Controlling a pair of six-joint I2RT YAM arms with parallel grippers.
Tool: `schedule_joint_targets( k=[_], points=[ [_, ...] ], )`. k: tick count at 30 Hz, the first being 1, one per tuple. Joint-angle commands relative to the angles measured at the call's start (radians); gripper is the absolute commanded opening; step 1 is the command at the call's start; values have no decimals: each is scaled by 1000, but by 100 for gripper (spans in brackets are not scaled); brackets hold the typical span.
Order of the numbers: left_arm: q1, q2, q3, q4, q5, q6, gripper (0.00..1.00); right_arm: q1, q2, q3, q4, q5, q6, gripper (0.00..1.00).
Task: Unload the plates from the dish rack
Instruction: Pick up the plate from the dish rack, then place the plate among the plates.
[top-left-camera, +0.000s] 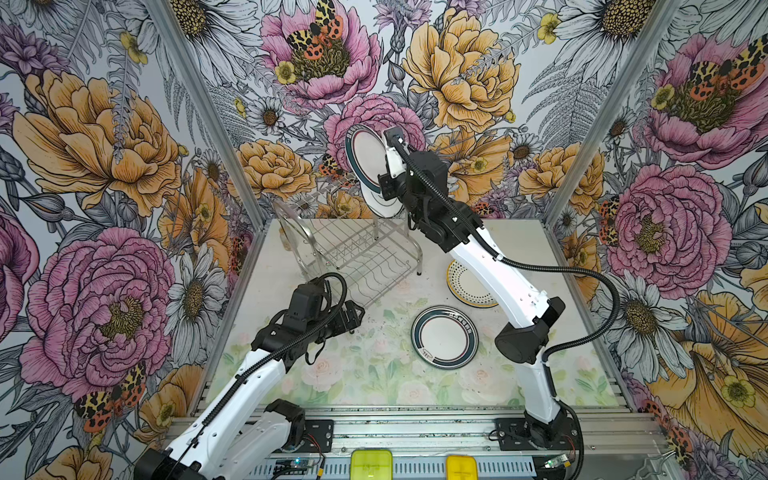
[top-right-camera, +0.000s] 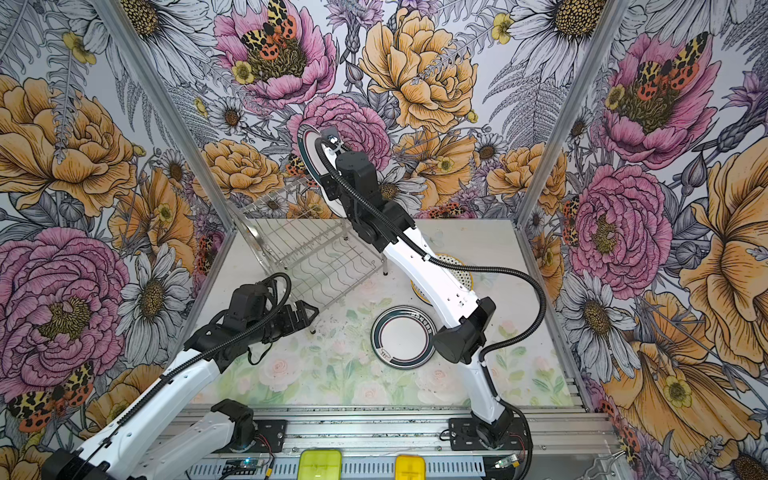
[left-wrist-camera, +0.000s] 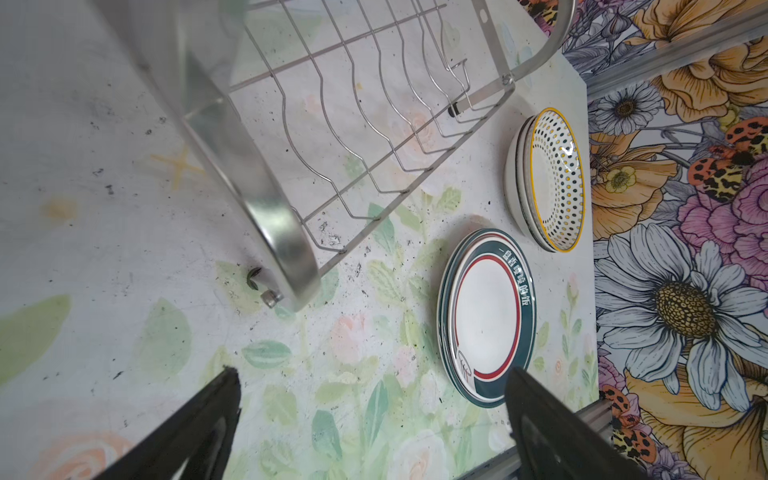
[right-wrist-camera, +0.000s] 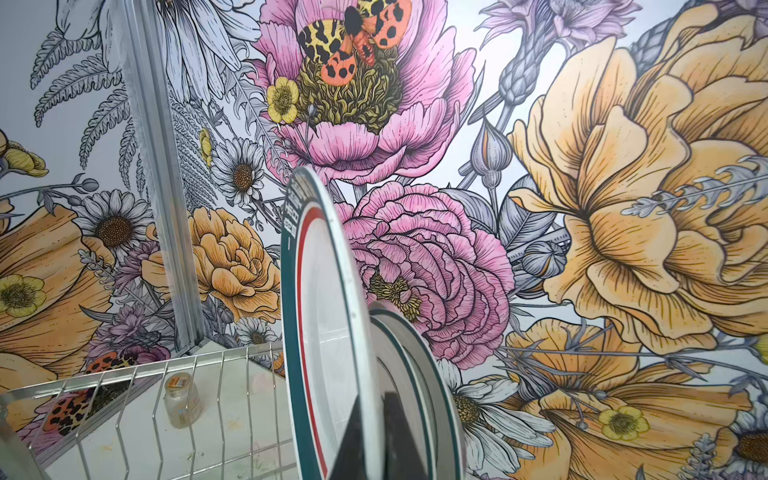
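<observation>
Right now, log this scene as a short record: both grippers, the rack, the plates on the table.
right gripper: shut on banded plate, held on edge over the dish rack's upper tier
left gripper: open, empty, low by the rack's near corner
second plate: on edge at the upper tier, beside the held one
on table: banded stack and dotted stack, apart

White Chinese characters, too small to read, stand on the teal rim of the flat plate (left-wrist-camera: 486, 316) ahead of the left pincer (left-wrist-camera: 372, 370). Blurred ones mark the held plate (right-wrist-camera: 328, 332) in the right pincer (right-wrist-camera: 370, 399).
</observation>
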Motion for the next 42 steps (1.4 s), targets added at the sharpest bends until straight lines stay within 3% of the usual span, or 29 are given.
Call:
schedule_joint_targets(
  k=[1,12,23,31,42],
  points=[
    [-50,13,43,20,-58,0,99,8,-150,-58,57,63,-40,0],
    [-200,121,133,37,-157,-15,99,-86,-574,-611,123,184,4,0],
    [-269,249,190,98,-183,-27,99,-220,-1068,-1254,72,281,262,0],
    [-323,340,225,160,-191,-30,99,-246,-1288,-1537,-82,108,644,0],
    [-391,412,231,264,-179,-20,93,-248,-1314,-1709,-77,-90,933,0]
  ],
)
